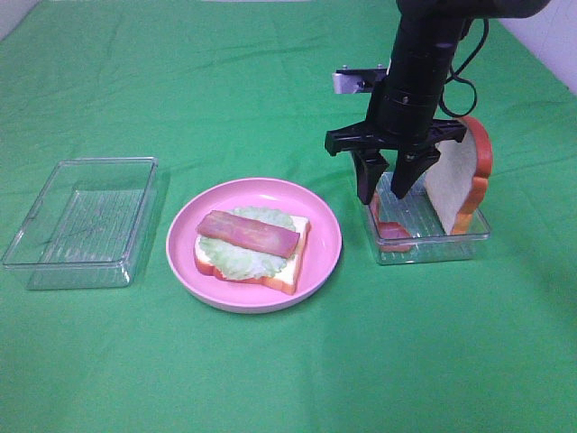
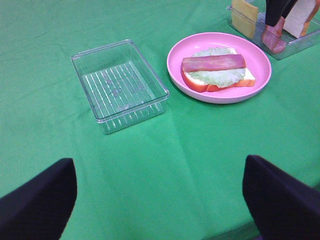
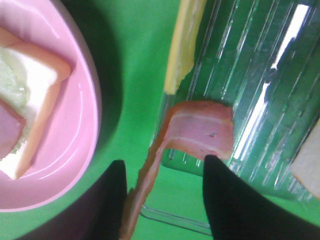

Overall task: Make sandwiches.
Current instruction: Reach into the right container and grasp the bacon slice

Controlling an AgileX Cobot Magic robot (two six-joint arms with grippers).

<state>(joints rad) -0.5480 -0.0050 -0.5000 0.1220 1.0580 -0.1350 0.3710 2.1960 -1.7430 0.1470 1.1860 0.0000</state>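
Observation:
On the pink plate (image 1: 320, 262) lies an open-faced sandwich (image 1: 252, 244): a bread slice, lettuce and one bacon strip (image 1: 248, 233). My right gripper (image 1: 383, 194) points down into the clear tray (image 1: 433, 253) on the right. Its jaws are open on either side of a second bacon strip (image 3: 200, 132) draped over the tray's wall, not pinching it. A bread slice (image 1: 455, 180) leans upright in that tray, and yellow cheese (image 3: 182, 45) stands at its edge. My left gripper (image 2: 160, 200) is open and holds nothing, hovering over bare cloth well short of the plate (image 2: 220, 95).
An empty clear tray (image 1: 108, 161) sits left of the plate on the green cloth. A pale wall edge shows at the far right corner (image 1: 550, 45).

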